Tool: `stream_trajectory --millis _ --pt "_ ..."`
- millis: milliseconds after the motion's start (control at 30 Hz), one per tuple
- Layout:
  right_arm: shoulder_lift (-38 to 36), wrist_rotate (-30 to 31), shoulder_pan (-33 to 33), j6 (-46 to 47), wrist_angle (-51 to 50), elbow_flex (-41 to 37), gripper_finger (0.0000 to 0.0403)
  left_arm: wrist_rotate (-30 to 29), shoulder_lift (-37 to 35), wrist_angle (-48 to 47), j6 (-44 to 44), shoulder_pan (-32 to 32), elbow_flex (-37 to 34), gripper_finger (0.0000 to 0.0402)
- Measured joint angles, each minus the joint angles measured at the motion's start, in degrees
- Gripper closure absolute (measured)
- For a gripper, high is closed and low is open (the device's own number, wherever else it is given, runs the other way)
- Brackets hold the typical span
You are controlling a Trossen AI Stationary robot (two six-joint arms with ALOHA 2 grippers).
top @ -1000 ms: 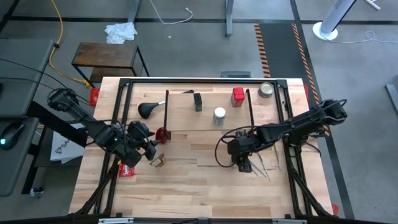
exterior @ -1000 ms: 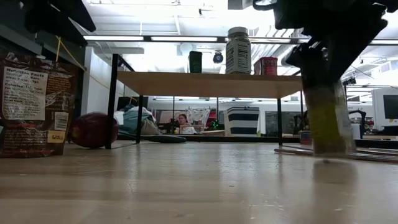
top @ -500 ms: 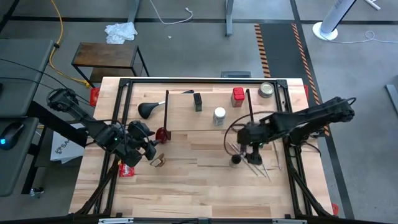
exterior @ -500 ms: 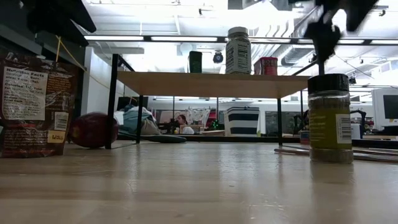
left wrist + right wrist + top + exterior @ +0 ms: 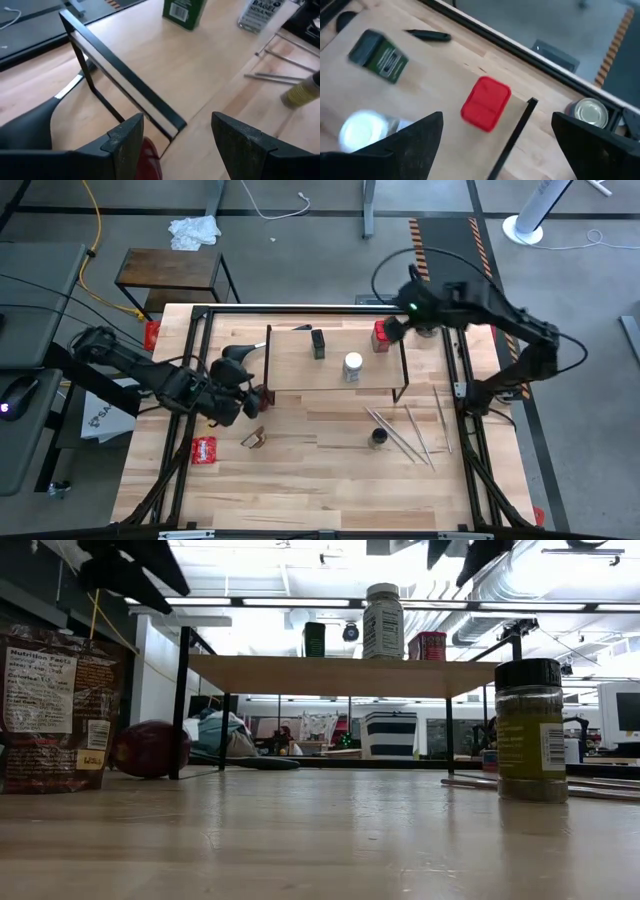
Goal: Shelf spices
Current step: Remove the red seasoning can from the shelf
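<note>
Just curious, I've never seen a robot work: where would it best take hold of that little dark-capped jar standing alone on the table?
Probably around the dark-capped jar's round body just below the cap, coming straight down from above: it stands upright and clear, apart from the metal rods beside it.

Red-capped jar (image 5: 486, 103) on shelf (image 5: 435, 70)

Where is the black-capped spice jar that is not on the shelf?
In the high view, the black-capped jar stands on the tabletop right of centre, in front of the shelf, beside the thin metal rods.
</note>
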Motion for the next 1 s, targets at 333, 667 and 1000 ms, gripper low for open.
stream_trajectory --millis 333,667,1000 --pt "11.3 -3.2 -4.1 6.6 0.7 2.4 0.0034 5.7 0.0 2.7 5.5 2.8 0.0 0.0172" --pt "16.6 -0.9 -5.9 10.5 -3.8 2.3 0.0034 6.0 0.0 2.6 5.6 2.7 0.0 0.0172" --pt "16.6 -6.4 -7.4 13.1 -2.8 2.3 0.0034 7.3 0.0 2.3 5.6 2.7 -0.2 0.0172"
